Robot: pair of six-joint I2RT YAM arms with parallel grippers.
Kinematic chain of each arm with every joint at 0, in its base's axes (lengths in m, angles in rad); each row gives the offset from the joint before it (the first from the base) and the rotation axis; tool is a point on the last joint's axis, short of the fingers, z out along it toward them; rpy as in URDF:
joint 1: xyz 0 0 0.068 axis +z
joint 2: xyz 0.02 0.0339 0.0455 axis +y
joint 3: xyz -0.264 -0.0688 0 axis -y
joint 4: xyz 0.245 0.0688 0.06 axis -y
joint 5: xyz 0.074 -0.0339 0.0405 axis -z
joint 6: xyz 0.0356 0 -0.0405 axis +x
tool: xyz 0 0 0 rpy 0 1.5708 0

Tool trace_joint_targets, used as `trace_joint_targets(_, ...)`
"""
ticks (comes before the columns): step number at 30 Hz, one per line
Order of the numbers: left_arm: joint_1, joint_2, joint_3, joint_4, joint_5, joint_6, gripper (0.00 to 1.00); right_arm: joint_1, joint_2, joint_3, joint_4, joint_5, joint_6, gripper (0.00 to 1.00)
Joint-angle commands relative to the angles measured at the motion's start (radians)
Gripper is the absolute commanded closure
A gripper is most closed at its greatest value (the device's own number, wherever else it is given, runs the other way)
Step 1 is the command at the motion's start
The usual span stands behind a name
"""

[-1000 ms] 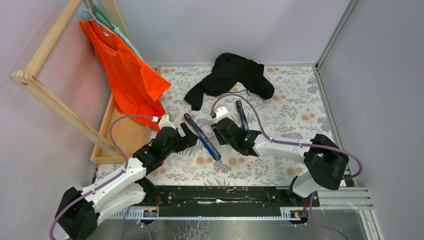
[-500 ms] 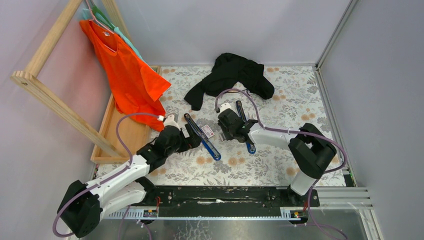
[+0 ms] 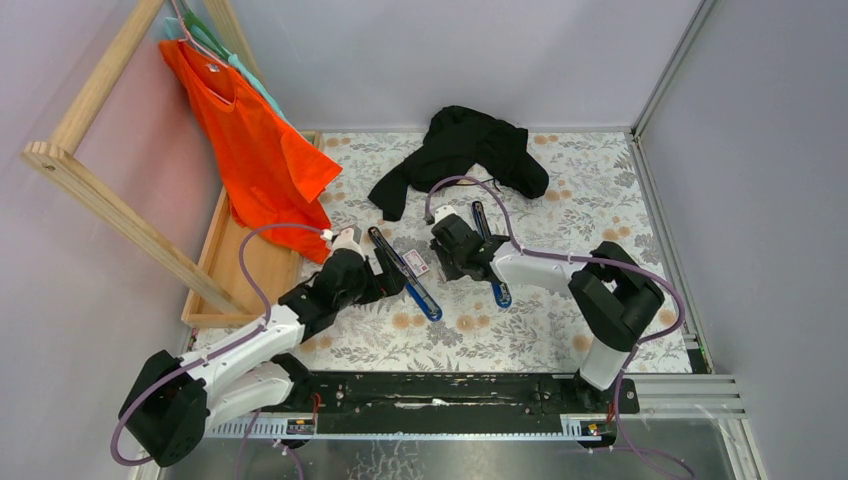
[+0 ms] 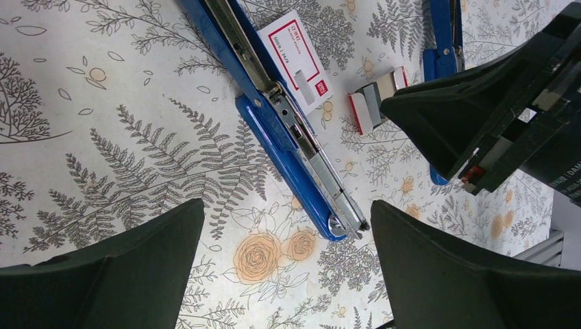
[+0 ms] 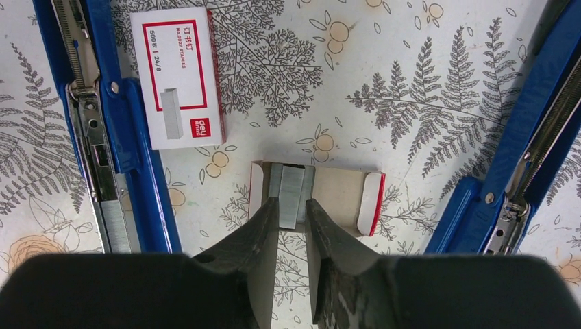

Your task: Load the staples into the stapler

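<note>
Floral-cloth table (image 3: 560,330), rack (image 3: 110,195) w/ orange shirt (image 3: 265,160) at left edge. L hand (image 4: 288,271) wide open, empty, hovers by open stapler (image 4: 288,130), long axis far-left to near-right, mid-table. Just right of it, staple box (image 5: 179,77). Right again, staples (image 5: 291,188) in tray (image 5: 342,195), dead ahead of R hand (image 5: 293,212): narrow, tips flanking strip's near end; clamped or not, can't tell. R arm nearer. Top view hides tray under R hand; R wrist view shows it.

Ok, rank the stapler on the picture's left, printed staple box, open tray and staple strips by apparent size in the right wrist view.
1. Stapler on the picture's left, even cropped.
2. Printed staple box.
3. Open tray, slightly smaller than the box.
4. Staple strips.
</note>
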Motion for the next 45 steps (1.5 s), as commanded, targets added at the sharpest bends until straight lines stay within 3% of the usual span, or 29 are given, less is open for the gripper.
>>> trace_joint_targets(1, -0.001, 0.012, 0.04, 0.061, 0.016, 0.021, 0.02, -0.007, 0.022, 0.056, -0.012, -0.005, 0.024, 0.73)
trace_joint_targets(31, -0.001, 0.017, 0.036, 0.066, 0.022, 0.015, 0.02, -0.006, 0.093, 0.092, -0.034, 0.061, 0.051, 0.74)
trace_joint_targets(45, -0.001, 0.023, 0.032, 0.073, 0.026, 0.01, 0.02, -0.006, 0.07, 0.101, -0.037, -0.015, 0.044, 0.71)
